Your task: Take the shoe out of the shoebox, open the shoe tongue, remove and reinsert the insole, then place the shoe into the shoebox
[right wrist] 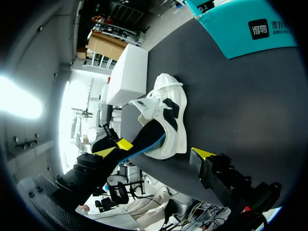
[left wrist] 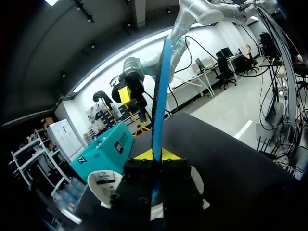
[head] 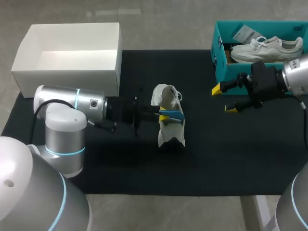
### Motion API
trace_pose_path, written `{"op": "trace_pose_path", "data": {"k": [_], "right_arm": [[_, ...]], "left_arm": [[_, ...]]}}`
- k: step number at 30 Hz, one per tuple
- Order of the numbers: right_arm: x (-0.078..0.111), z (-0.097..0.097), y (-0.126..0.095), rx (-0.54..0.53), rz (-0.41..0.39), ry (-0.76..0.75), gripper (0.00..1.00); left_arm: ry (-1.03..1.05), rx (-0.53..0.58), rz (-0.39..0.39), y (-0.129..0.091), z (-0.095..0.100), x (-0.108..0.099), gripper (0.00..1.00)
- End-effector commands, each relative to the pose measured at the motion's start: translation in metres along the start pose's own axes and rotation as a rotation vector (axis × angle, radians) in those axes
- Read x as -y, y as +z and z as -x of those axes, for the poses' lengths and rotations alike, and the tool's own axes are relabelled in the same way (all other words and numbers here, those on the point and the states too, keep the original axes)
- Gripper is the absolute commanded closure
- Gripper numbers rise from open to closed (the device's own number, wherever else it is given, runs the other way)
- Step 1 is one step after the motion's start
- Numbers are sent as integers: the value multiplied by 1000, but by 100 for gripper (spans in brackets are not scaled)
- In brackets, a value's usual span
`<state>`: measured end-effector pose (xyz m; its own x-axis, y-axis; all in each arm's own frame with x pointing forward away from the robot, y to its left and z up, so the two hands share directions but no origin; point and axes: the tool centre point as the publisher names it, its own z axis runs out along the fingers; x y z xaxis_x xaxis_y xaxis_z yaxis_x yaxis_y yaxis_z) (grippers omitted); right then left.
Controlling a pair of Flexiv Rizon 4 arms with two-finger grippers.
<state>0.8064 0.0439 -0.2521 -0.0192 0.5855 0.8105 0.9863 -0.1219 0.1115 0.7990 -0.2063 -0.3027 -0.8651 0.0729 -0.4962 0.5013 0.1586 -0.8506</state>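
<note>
Left gripper (head: 166, 114) is closed on the blue insole (head: 174, 114), pinched edge-on between its fingers, with most of it sticking out ahead. The white shoe (head: 168, 132) sits directly under the fingertips, on the black mat (head: 216, 154). The shoe is out of the box and the insole looks at least partly out; can't tell if it's being removed or reinserted. Right gripper (head: 224, 99) is well apart from the shoe, wide open and empty. Just behind it is the teal shoebox (head: 219, 62) with a second shoe (head: 267, 48) inside. Left to do: seat the insole, box the shoe.
</note>
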Motion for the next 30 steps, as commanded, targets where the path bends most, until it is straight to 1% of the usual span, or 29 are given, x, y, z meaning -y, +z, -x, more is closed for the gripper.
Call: {"op": "trace_pose_path", "data": {"k": [1,14,17,18,19,20,21,22,30], "right_arm": [[1,-1,1,3,1,2,0],[1,-1,1,3,1,2,0],[1,-1,1,3,1,2,0],[1,-1,1,3,1,2,0],[1,-1,1,3,1,2,0],[1,-1,1,3,1,2,0],[1,-1,1,3,1,2,0],[1,-1,1,3,1,2,0],[1,-1,1,3,1,2,0]], "left_arm": [[-4,28,6,9,-1,-10,100],[-60,149,54,13,9,-33,100],[-62,158,60,14,10,-36,100],[-62,157,59,14,10,-34,93],[-60,156,56,13,10,-32,78],[-56,151,54,12,10,-29,56],[-53,147,54,10,10,-27,26],[-50,143,51,8,10,-23,1],[-7,88,8,-3,8,8,0]]}}
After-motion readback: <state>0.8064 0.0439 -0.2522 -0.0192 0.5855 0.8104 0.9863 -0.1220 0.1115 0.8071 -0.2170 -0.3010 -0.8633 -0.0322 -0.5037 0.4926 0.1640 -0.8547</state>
